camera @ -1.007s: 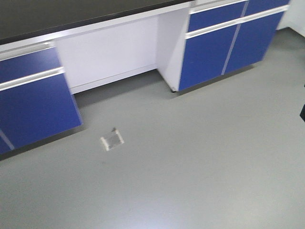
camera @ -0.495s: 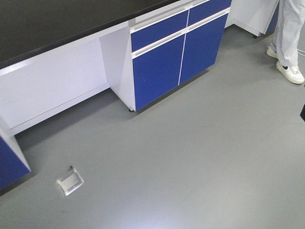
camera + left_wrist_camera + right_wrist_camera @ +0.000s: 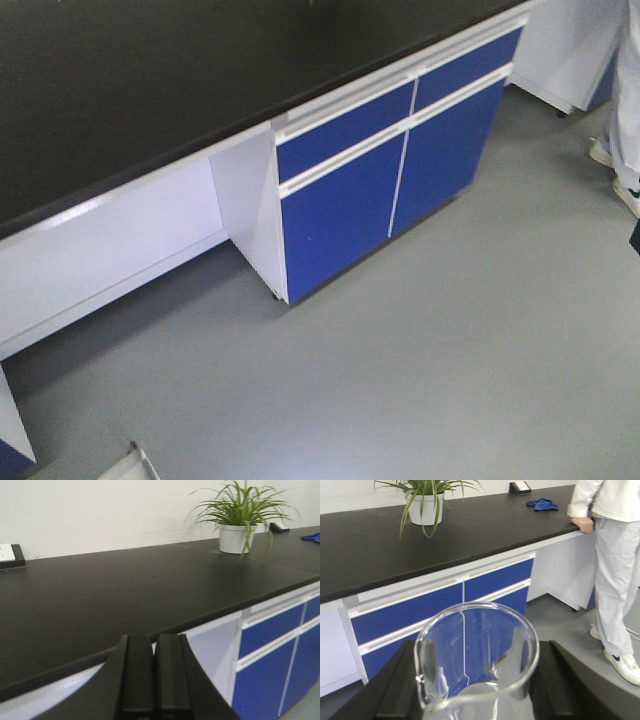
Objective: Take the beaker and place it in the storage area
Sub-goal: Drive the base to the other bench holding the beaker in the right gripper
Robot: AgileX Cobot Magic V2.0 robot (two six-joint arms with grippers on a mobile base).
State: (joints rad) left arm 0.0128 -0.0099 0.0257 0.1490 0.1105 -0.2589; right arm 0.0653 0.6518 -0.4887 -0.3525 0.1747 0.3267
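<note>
One wide black storage area point(image 3: 100, 595) tops blue cabinets point(image 3: 270, 630), small box point(image 3: 10, 555) at its rear edge; my right gripper point(image 3: 477, 692) clasps the beaker point(image 3: 470, 650), my left gripper point(image 3: 154, 675) is pinched together.

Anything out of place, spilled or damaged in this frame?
A small pale object lies on the grey floor at the front view's bottom-left edge, unidentifiable. A crumpled blue cloth sits loose on the benchtop. The beaker in the right gripper looks intact and upright.

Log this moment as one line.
stage: carry | right gripper: shut on beaker | left gripper: shut, empty | storage area: ahead, beaker not yet placed | person: standing at bench
</note>
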